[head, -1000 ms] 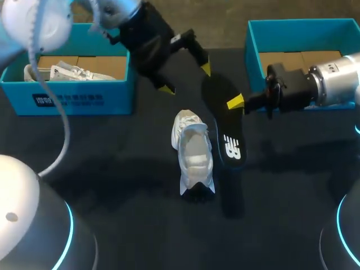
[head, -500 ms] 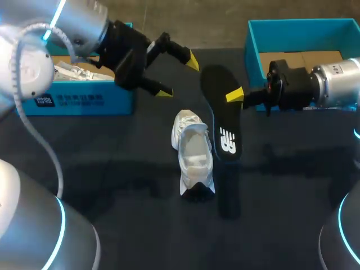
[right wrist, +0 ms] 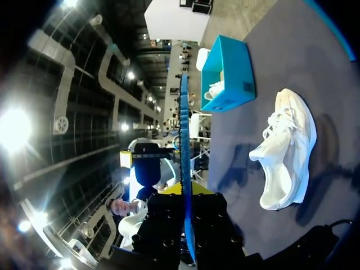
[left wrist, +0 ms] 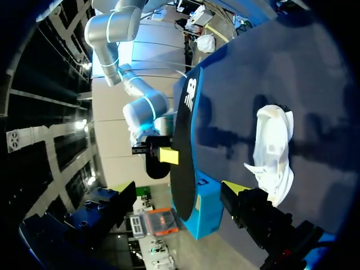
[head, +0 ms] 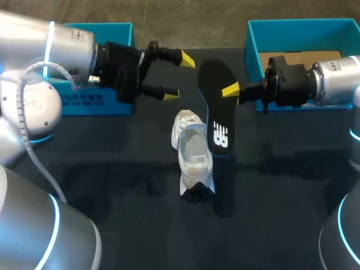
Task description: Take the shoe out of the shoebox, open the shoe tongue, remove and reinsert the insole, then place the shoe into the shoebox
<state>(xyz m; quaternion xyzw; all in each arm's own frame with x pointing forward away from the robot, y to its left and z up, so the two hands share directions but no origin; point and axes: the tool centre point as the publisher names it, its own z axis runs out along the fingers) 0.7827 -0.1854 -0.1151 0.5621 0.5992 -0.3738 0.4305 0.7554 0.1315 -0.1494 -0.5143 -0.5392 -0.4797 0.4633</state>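
Note:
A white shoe (head: 194, 160) lies on the dark table, opening up; it also shows beyond my fingers as the shoe (left wrist: 273, 149) and the shoe (right wrist: 287, 149). My right gripper (head: 232, 90) is shut on the edge of the black insole (head: 216, 107) and holds it in the air, its lower end over the shoe's right side. In the right wrist view the insole (right wrist: 184, 140) stands edge-on in the right gripper (right wrist: 185, 194). My left gripper (head: 179, 76) is open and holds nothing, just left of the insole's top. The left gripper (left wrist: 174, 197) faces the insole (left wrist: 185, 140).
A blue shoebox (head: 84, 100) at the back left sits partly behind my left arm; the same box (right wrist: 228, 73) holds another white shoe. A second blue shoebox (head: 292, 31) stands at the back right, behind my right arm.
My left arm has swung round and now comes in from the left, its open fingers pointing right at the insole. The right gripper has carried the insole a little left, closer over the shoe.

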